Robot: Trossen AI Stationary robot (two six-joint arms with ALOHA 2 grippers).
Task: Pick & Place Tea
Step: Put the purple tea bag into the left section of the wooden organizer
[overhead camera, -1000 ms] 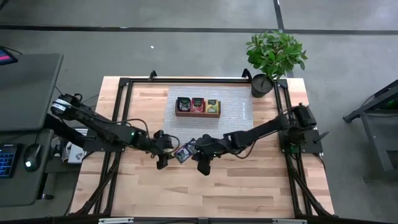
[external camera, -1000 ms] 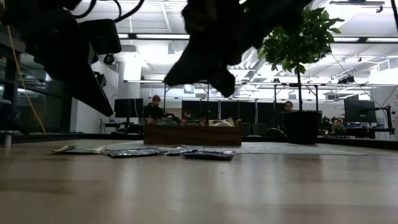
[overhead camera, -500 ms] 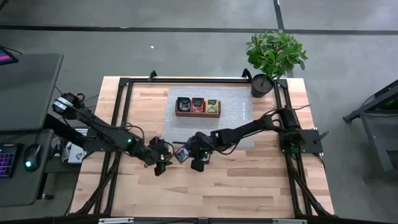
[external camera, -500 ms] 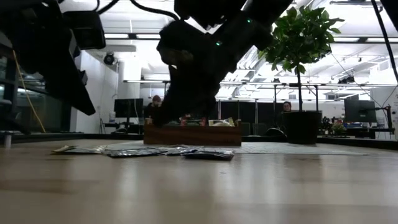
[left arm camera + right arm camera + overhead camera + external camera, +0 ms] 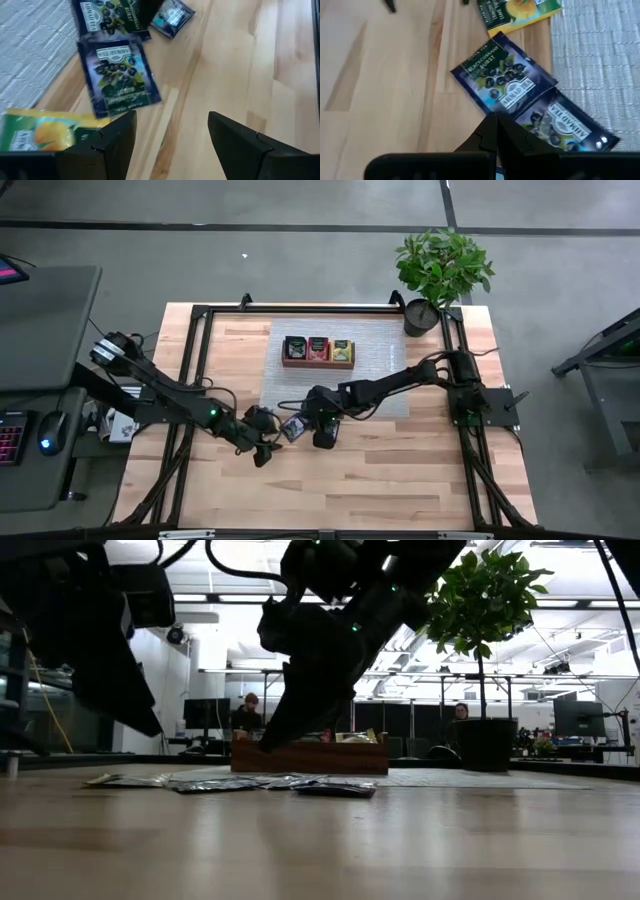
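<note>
Several tea packets lie flat on the wood by the mat's near edge. Two are dark blackcurrant packets, one is yellow-green and one is small and blue. My right gripper is shut and slants down, with its tip just above the seam between the two dark packets. The low view shows this tip clear of the table. My left gripper stands open over bare wood on the near-left side of the packets, touching nothing. The wooden tray holds more packets.
A woven grey mat lies under the tray. A potted plant stands at the far right corner. Black frame rails run along the table's sides. There is bare wood toward the near edge. People sit in the room beyond.
My right gripper has come down and toward the table's left, rolling as it went, until it stands over the loose packets. It has stayed shut. My left gripper has drifted toward the near edge and stayed open. The packets have not moved.
</note>
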